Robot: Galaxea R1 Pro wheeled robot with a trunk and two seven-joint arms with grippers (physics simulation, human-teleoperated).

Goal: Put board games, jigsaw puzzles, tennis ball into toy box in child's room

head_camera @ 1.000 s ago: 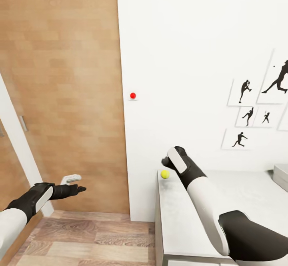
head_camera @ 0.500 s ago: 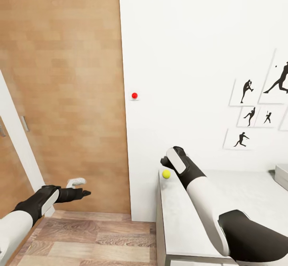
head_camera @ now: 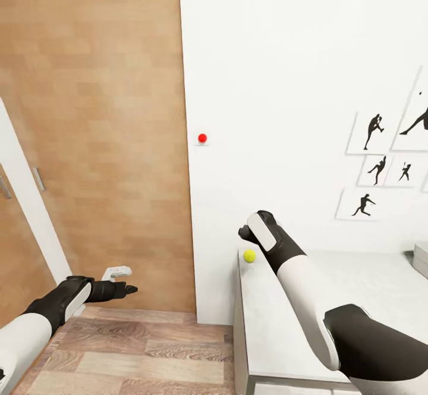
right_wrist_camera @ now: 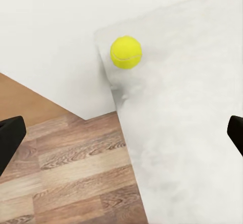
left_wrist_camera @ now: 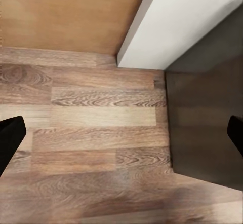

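Tennis ball (head_camera: 249,256) sits at the far left corner of the table (head_camera: 356,288), close to the white wall (head_camera: 285,85) — in the right wrist view the ball (right_wrist_camera: 125,52) lies right by the table's (right_wrist_camera: 192,122) corner edge, nothing touching it. Right gripper (head_camera: 245,235) hangs above and just beside the ball; its fingers (right_wrist_camera: 10,138) sit wide apart at the frame edges, holding nothing. Right arm (head_camera: 303,300) stretches over the tabletop. Left gripper (head_camera: 122,290) is held out over the wood floor (head_camera: 137,353), well apart from the table; its fingers (left_wrist_camera: 9,138) are spread wide, empty — plank floor (left_wrist_camera: 91,133) and a wall corner (left_wrist_camera: 167,31) below it. Wooden door (head_camera: 95,115) stands left of the wall, a small red dot (head_camera: 203,138) on the wall beside it. Black silhouette sports pictures (head_camera: 380,163) hang at right. A grey bin's corner (head_camera: 419,261) peeks in at the table's right edge — cannot tell more of it.
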